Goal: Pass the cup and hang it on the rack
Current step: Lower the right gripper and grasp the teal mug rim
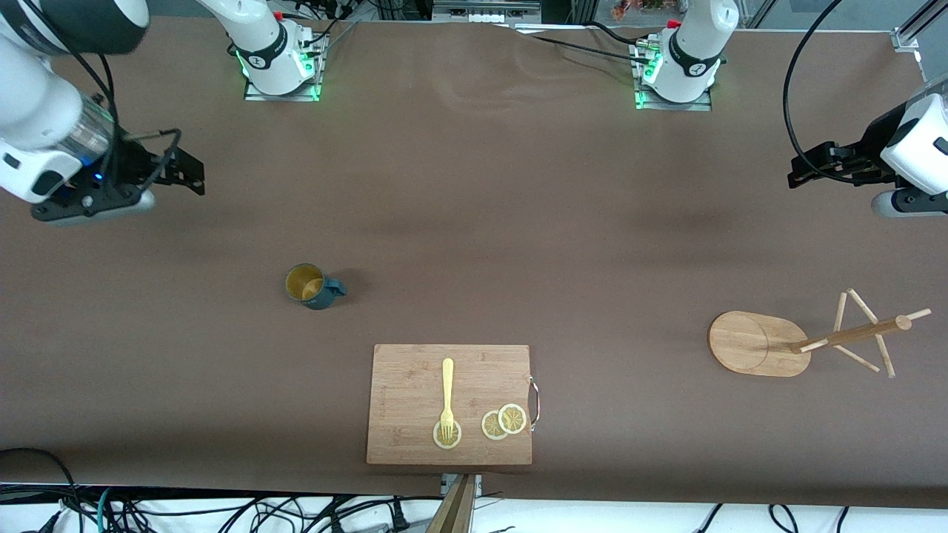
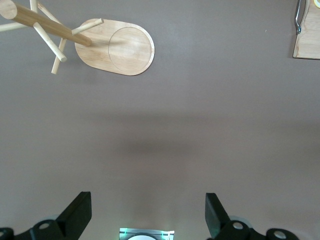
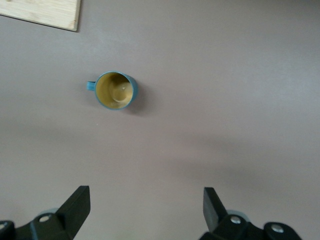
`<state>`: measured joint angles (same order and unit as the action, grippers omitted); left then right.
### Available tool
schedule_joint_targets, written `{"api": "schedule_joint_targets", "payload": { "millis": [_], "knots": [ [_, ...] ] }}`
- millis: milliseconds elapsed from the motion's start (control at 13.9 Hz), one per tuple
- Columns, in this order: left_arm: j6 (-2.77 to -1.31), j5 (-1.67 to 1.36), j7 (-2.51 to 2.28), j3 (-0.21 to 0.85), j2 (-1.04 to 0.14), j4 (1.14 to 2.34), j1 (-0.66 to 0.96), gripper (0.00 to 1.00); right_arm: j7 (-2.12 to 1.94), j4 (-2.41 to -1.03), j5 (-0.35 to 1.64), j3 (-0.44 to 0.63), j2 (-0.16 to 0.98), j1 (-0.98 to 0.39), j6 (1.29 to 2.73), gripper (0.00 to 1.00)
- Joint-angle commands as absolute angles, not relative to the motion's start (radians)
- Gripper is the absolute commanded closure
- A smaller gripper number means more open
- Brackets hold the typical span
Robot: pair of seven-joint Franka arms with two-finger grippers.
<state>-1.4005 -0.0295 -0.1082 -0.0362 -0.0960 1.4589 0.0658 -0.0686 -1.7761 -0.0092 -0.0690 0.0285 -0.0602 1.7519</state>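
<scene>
Right gripper [image 1: 194, 176]: hangs over bare table at the right arm's end, fingers spread wide and holding nothing; its wrist view shows both fingertips [image 3: 75, 206] apart with only tabletop between them.

Left gripper [image 1: 796, 172]: hangs over bare table at the left arm's end, likewise wide and empty; nothing lies between its fingertips [image 2: 77, 210].

Cup [image 1: 312, 286]: stands upright on the table, mouth up, well apart from the right gripper and closer to the front camera than the spot under it. Its handle [image 1: 337, 289] points toward the left arm's end of the table. Nothing touches it.

Rack [image 1: 807, 343]: on the table well apart from the left gripper and closer to the front camera than the spot under it. Every peg is bare. From above, the post seems to lean far over the base, though that is probably the steep viewing angle, not a tipped rack; I cannot be sure.

Cutting board [image 1: 450, 403]: closest to the front camera, between cup and rack, carrying a fork [image 1: 446, 400] and three lemon slices [image 1: 503, 421]. It plays no part in the task.

Done: nothing that shows. Cup not lifted, no handover, no hanging.

Left to do: judging by the layout, all of it. The right gripper would reach the cup and take it, carry it toward mid-table, give it to the left gripper, which then slips the handle over a peg.
</scene>
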Motion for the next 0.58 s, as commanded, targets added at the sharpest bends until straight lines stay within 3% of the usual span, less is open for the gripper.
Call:
{"api": "schedule_joint_targets", "payload": {
  "millis": [0, 505],
  "knots": [
    [-1.396, -0.023, -0.092, -0.041, -0.107, 1.433, 0.066, 0.00, 0.029, -1.870, -0.008, -0.064, 0.085, -0.064, 1.882, 0.01],
    [-1.396, -0.023, -0.094, -0.040, -0.112, 1.433, 0.072, 0.00, 0.135, -1.916, -0.008, -0.064, 0.281, -0.104, 2.170, 0.02]
  ]
}}
